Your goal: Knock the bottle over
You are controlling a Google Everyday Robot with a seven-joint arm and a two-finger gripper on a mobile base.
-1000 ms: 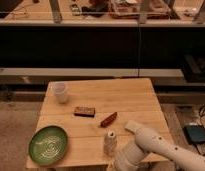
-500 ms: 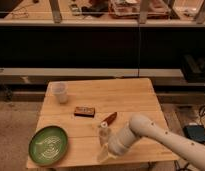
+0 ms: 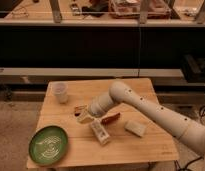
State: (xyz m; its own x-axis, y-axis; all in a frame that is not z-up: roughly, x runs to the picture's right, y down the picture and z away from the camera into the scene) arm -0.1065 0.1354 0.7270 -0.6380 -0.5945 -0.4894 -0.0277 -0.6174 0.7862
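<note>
The bottle (image 3: 99, 132) is whitish-beige with a patterned body. It lies tilted over on the wooden table (image 3: 146, 150), near the front middle, with its length running diagonally. My gripper (image 3: 85, 116) is at the end of the white arm (image 3: 146, 107), which reaches in from the right. It sits just above and left of the bottle's upper end, close to it or touching it.
A translucent cup (image 3: 60, 92) stands at the back left. A green plate (image 3: 48, 145) lies at the front left. A small brown box (image 3: 79, 109) is partly behind the gripper. A red-brown item (image 3: 111, 118) and a pale block (image 3: 135, 128) lie to the right of the bottle.
My arm has swept left across the table. The bottle, upright a second ago, tipped and now lies over, shifted slightly left and back.
</note>
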